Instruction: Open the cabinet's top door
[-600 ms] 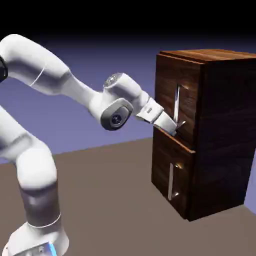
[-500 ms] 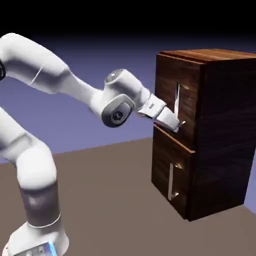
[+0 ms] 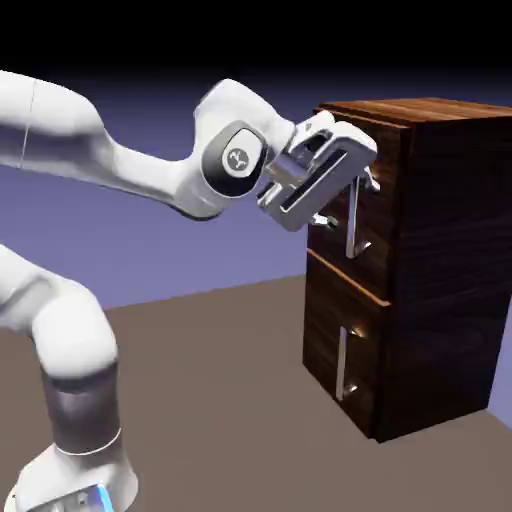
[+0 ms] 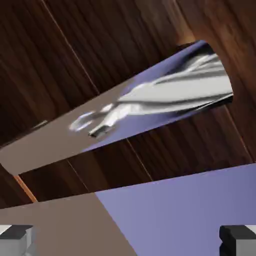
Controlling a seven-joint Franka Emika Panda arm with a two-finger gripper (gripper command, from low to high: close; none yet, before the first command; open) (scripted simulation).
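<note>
The dark wood-grain cabinet [image 3: 450, 250] stands at the exterior view's right. Its top door [image 3: 385, 205] lies flat against the front, with a long vertical silver handle [image 3: 351, 228]. My gripper [image 3: 347, 198] is open, rolled sideways and close in front of the upper part of that handle; I cannot tell whether it touches it. In the hand view the handle [image 4: 150, 107] crosses the frame as a slanted mirror-like bar on the door's wood [image 4: 100, 45]. It sits ahead of the two grey fingertips [image 4: 15, 237], which stand far apart. Nothing is between them at my gripper [image 4: 126, 239].
Below the top door is the lower door [image 3: 368, 340] with a shorter silver handle [image 3: 342, 362]. The brown table [image 3: 220, 400] stretches out in front of the cabinet. My white arm [image 3: 120, 170] reaches in from the left.
The hand has risen from the lower end of the top door's handle to its upper part and has rolled over. The door has not visibly moved.
</note>
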